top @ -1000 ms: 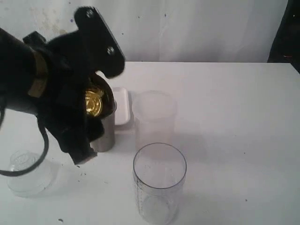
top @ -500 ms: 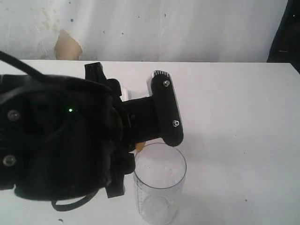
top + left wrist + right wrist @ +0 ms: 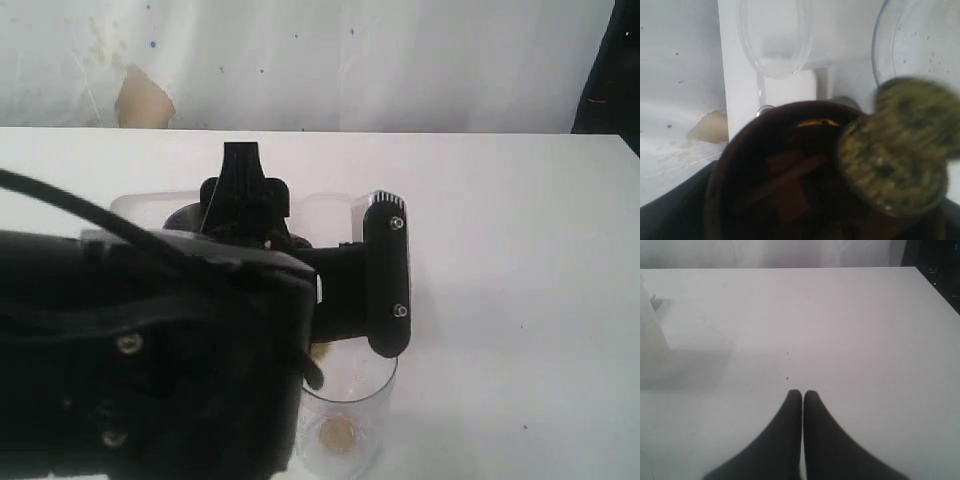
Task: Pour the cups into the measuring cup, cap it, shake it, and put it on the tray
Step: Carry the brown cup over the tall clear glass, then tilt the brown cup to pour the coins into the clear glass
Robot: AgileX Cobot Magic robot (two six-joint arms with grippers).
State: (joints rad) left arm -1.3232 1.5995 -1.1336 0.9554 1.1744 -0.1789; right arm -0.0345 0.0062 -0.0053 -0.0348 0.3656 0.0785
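— While the left arm [image 3: 150, 350] fills the outside view, what counts?
— One measuring cup [image 3: 372, 400], upright on the counter [image 3: 520, 250], mouth up; one brownish disc [image 3: 338, 435] inside.
— Left wrist?
— The left end effector [image 3: 318, 250] grips one brown cup [image 3: 780, 170], tipped, mouth facing the camera; two greenish discs [image 3: 895, 155] at its lip.
— Right wrist?
— One right end effector [image 3: 802, 399], clenched, empty.
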